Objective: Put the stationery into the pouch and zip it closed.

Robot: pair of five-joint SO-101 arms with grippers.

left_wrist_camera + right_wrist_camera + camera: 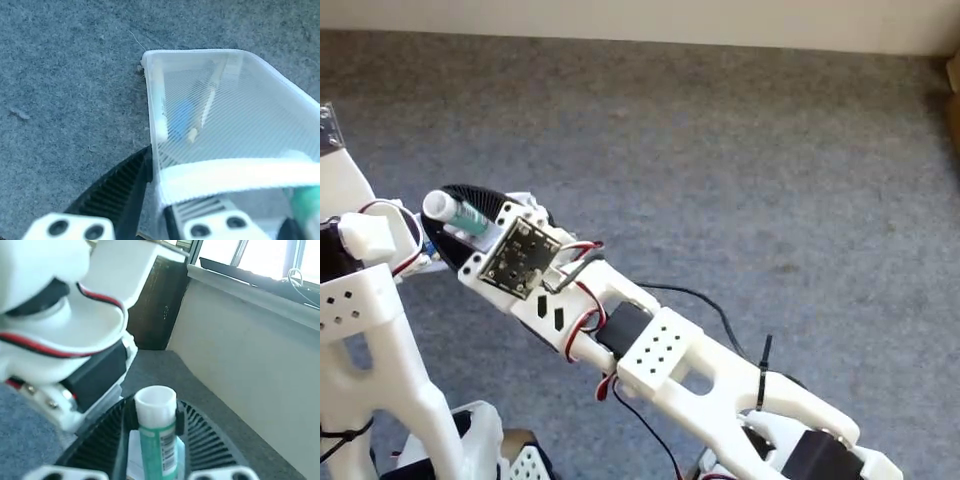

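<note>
Teal plastic under a white cap: the glue stick [157, 440] is clamped between the ribbed black jaws of the right gripper [154, 412]. The jaws are narrow and close on its barrel. Its long axis runs in line with the jaws, cap leading and pointing away from the wrist.

In the high view the right gripper [470, 215] is stretched across to the left arm [365, 290], with the glue stick [455, 209] at its tip, cap outward.

The left gripper [157, 185] is closed on the translucent mesh pouch [225, 110], pinching one corner just below the white rim band [235, 172]. The pouch extends away from those jaws over the grey carpeted surface [65, 90]. Pens [207, 105] and a blue item [181, 120] already lie inside, lengthwise toward the far end.

The teal barrel [305, 205] shows just beside the rim band, on the side away from the pinched corner. Whether the cap has crossed the rim cannot be determined.

Assessment: this is the insertion step. The pouch mouth lies below the glue stick, so the move depends on bringing the stick's axis in line with the pouch's length. The right arm carries the item while the left arm holds the mouth in place. The zip is not yet closed.
</note>
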